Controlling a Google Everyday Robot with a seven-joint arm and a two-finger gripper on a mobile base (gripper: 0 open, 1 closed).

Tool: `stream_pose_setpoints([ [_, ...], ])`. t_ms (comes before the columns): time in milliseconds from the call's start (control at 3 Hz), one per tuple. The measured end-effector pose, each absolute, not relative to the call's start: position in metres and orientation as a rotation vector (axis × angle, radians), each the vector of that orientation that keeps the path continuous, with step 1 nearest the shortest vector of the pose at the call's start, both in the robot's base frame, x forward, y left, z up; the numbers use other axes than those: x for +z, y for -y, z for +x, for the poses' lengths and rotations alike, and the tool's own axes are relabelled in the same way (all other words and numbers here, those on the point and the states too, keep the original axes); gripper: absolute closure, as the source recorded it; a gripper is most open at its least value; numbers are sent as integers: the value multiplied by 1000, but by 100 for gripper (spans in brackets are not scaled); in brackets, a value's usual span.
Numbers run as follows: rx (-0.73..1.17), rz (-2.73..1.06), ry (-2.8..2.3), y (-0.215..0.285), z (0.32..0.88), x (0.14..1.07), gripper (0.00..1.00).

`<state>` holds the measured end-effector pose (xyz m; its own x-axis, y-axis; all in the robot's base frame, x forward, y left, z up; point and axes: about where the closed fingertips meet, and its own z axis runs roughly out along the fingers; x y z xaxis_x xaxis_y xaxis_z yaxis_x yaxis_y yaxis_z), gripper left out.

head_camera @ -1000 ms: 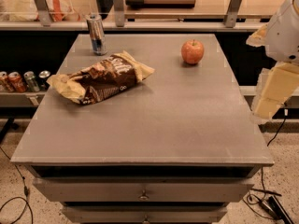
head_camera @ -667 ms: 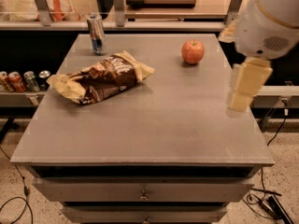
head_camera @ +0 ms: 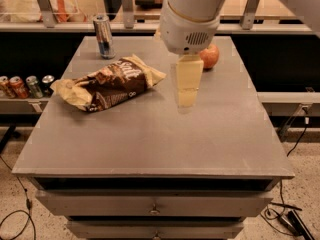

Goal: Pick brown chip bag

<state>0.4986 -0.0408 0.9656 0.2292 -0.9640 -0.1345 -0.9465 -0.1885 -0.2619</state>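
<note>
Jaw opening cannot be told: the gripper (head_camera: 185, 100) is seen as one pale yellow slab, hung point-down above the table (head_camera: 150, 149), right of centre. No object is seen held. The white arm housing (head_camera: 192, 21) above it is cut off by the top edge. The brown chip bag (head_camera: 107, 84) is laid flat on the left-far part of the tabletop, left of the gripper and apart from it. The apple (head_camera: 211, 56) is partly hidden behind the housing. A drink can (head_camera: 104, 36) is stood upright at the far-left edge.
</note>
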Motion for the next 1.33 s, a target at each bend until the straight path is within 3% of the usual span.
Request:
stream_pose_setpoints([
  [667,-139,-2421,-1551,-64,534,946,0],
  [1333,-145,-2432,-1510,-78,558,930,0],
])
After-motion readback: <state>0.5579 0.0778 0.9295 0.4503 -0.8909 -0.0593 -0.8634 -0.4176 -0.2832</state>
